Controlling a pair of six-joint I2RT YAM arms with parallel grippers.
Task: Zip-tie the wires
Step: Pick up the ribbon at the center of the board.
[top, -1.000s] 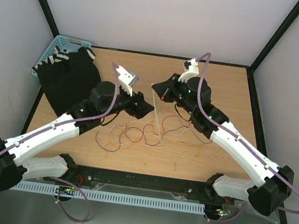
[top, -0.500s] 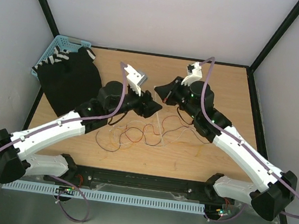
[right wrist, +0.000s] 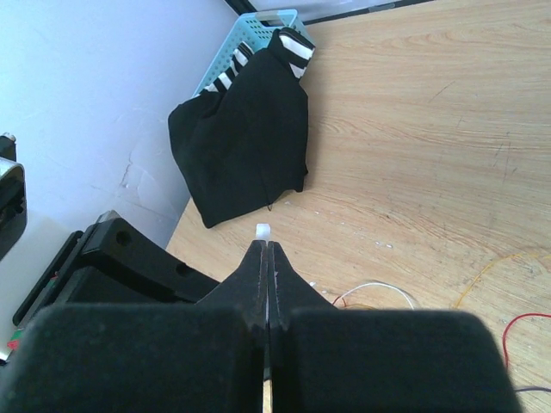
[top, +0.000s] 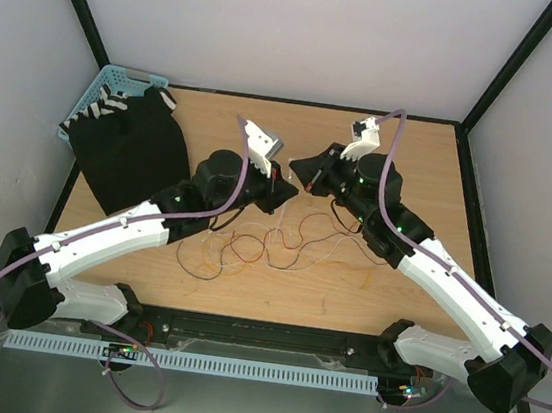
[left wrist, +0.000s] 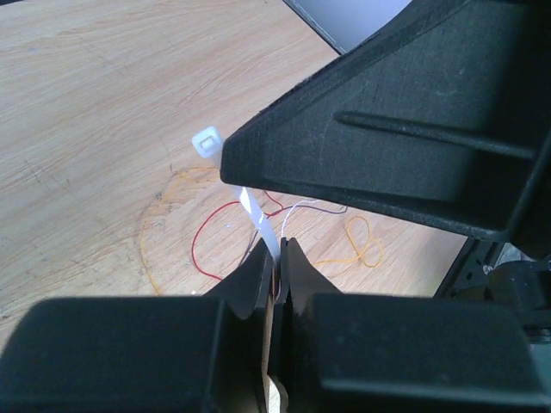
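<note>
One translucent white plastic zip tie (left wrist: 256,215). One tangle of thin curly wires (top: 251,247) in red, dark brown, orange-yellow and white. Two black two-finger grippers: left gripper (left wrist: 277,258), right gripper (right wrist: 265,249). Far left: one light-blue plastic mesh basket (top: 110,78) and one black cloth (top: 126,153) with white stripes.

Layout on wooden table (top: 367,288).
Thin curly multicoloured wires (top: 261,247) mid-table; white plastic zip tie (left wrist: 260,222) above, between left claw (left wrist: 277,251) and right claw (right wrist: 265,251); black cloth (top: 126,153) far-left, blue plastic basket (top: 110,77) behind it.
</note>
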